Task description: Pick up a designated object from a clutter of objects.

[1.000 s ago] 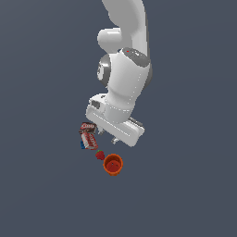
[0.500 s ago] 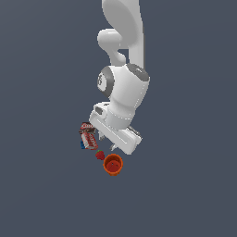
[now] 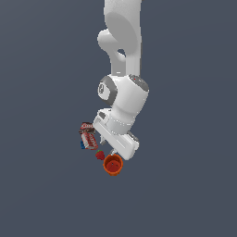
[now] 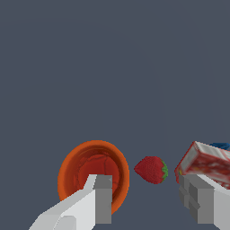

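Note:
The orange-red ribbed cup [image 3: 112,165] stands upright with its round rim up, just below my hand in the exterior view. In the wrist view the cup [image 4: 83,164] lies under one finger [image 4: 102,197], whose tip overlaps its rim. My gripper [image 4: 150,197] is open and empty, above the clutter. The tiny red strawberry [image 4: 152,170] sits between the two fingers, beside the cup; it also shows in the exterior view [image 3: 100,155]. The other finger [image 4: 197,200] is in front of a red-and-white printed box [image 4: 204,162].
Two printed boxes [image 3: 88,137] lie together to the exterior view's left of the strawberry, one with a blue object beside it. The white arm [image 3: 125,99] hangs over the group and hides all but the tips of the fingers in the exterior view. The floor around is plain grey.
The hand has come down toward the cup and strawberry over the last second. The cup, strawberry and boxes have not moved.

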Motion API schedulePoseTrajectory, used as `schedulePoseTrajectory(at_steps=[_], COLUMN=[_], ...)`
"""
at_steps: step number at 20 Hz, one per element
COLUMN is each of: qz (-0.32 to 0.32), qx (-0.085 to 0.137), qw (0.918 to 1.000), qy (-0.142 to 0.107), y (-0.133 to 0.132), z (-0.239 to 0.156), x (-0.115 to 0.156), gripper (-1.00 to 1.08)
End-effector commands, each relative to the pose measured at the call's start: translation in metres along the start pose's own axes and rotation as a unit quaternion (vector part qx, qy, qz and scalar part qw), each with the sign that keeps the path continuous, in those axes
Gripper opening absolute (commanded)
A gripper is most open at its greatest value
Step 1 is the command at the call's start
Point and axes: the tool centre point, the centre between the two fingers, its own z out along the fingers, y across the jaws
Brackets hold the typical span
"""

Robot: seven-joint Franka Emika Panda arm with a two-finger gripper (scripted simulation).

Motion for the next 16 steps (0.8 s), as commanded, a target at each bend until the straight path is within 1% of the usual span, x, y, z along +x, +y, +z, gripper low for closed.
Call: schedulePoseTrajectory(at_steps=[1,9,16], qz=[0.015,0.058,0.089], qx=[0.004,0.018,0.031], qw=[0.9999,0.9978,0.9949], qy=[0.008,0.026,0.035], y=[-0.001,-0.004,-0.005], z=[0.006,0.025,0.038], x=[-0.004,-0.017,-0.028], gripper=[0.28,0.28,0.28])
